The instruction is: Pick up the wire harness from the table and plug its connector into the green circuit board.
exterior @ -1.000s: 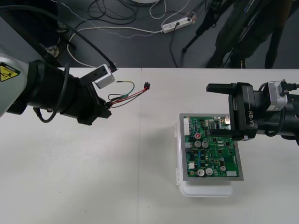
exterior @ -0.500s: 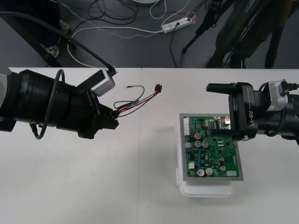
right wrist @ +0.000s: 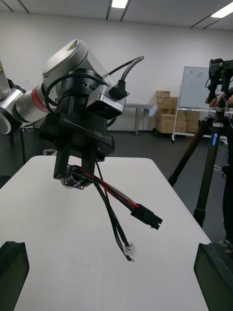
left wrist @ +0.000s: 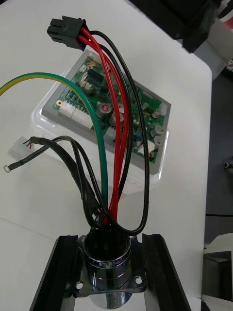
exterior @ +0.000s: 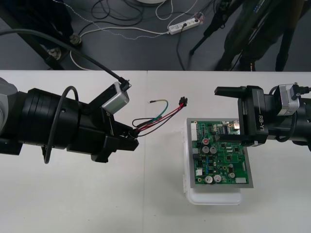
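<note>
Metal socket (left wrist: 108,265) of the harness (exterior: 158,118) is sitting clamped in the left gripper (exterior: 132,138), left of the green board (exterior: 221,160) (plug (exterior: 183,101) hanging free); right gripper (exterior: 217,115) is hovering over the board, fingers apart.

A robotics lab: a green circuit board (exterior: 221,155) on a white base (exterior: 214,196) sits on a plain light table (exterior: 73,194), while beyond its far edge loose cables (exterior: 109,14), a white power strip (exterior: 183,25) and a black tripod leg (exterior: 203,40) crowd the dark floor (exterior: 155,53).

"RB-Y1" on the right gripper (exterior: 217,115), "RB-Y1" on the left gripper (right wrist: 75,176)
</note>
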